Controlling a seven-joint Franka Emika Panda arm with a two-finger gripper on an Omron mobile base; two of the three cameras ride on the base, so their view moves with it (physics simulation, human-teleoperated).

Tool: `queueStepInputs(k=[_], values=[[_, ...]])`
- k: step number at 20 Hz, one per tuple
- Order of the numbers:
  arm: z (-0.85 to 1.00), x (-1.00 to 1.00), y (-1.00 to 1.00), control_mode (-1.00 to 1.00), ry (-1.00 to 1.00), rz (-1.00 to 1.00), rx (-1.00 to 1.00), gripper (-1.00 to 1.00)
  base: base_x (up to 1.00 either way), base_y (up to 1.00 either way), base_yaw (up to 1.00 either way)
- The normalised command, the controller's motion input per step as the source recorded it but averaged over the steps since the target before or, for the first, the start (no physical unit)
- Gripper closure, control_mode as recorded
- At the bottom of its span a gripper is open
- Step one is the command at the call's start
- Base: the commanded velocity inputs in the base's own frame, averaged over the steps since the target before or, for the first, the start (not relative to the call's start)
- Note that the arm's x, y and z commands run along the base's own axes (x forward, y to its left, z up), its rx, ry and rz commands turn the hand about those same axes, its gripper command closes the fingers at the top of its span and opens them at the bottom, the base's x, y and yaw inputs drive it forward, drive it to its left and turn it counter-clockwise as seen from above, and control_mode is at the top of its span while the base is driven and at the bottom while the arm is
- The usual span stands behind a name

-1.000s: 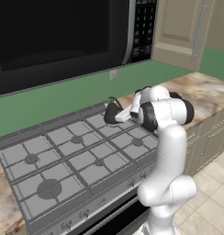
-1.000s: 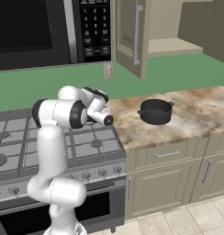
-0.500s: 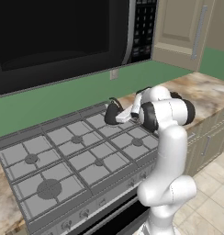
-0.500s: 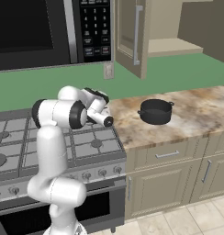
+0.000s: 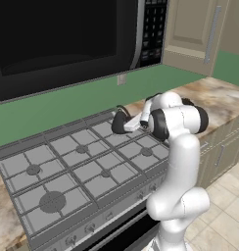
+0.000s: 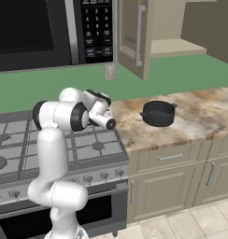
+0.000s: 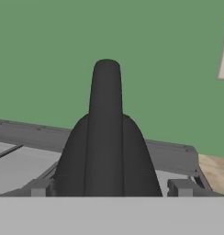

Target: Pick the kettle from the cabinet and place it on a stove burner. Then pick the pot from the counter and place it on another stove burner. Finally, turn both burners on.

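A: Where does the kettle (image 5: 119, 121) sit?

B: Upright on the stove (image 5: 67, 171), on the back grate at the end nearest the surface (image 6: 200, 112). In the hand view the kettle (image 7: 107, 147) is seen handle-on, close up against the green wall.

A: And the gripper (image 5: 125, 126)?

B: It is right at the kettle on the side facing the front of the stove. The jaws are spread; the fingertips are visible.

A: The pot (image 6: 158, 113)?

B: On the surface to the right of the stove, well apart from the kettle, below the cabinet (image 6: 134, 35), whose door stands open.

A: The burners?

B: I see no flame on the burner caps (image 5: 81, 149).
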Motion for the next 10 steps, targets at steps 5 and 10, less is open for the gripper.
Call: queueStepInputs(k=[5,10], values=[[0.00,-0.17,0.00,-1.00,-0.01,0.04,0.03,-1.00,0.00,0.00,0.00],[0.01,-0.28,-0.09,-1.00,0.00,0.06,0.06,-1.00,0.00,0.00,0.00]])
